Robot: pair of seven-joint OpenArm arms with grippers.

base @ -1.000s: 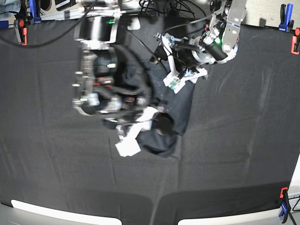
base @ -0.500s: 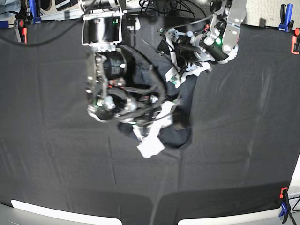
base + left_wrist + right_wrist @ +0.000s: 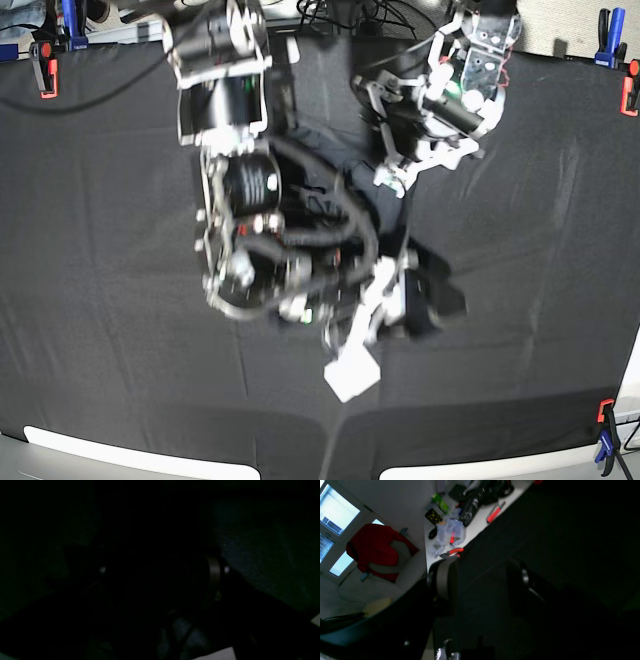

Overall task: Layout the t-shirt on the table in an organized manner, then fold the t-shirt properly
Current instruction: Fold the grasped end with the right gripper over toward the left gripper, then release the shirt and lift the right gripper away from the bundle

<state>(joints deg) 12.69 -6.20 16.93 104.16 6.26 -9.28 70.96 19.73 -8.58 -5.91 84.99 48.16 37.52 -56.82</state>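
**T-shirt bunched between my two pincers**

T-shirt (image 3: 415, 255) lies crumpled on the table (image 3: 100, 330), just past my right pincer (image 3: 385, 300), whose black fingers stand apart with nothing between them that I can make out. Farther back, my left pincer (image 3: 395, 172) hangs over the shirt's far end, jaws about half open. Its wrist view is almost black.

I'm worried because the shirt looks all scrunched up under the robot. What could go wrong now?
The t-shirt lies bunched on the black table, so a grab might catch the tablecloth too. The right gripper, jaws part open, points away from the heap and could close on empty air. The left gripper is close by, so the arms might bump.
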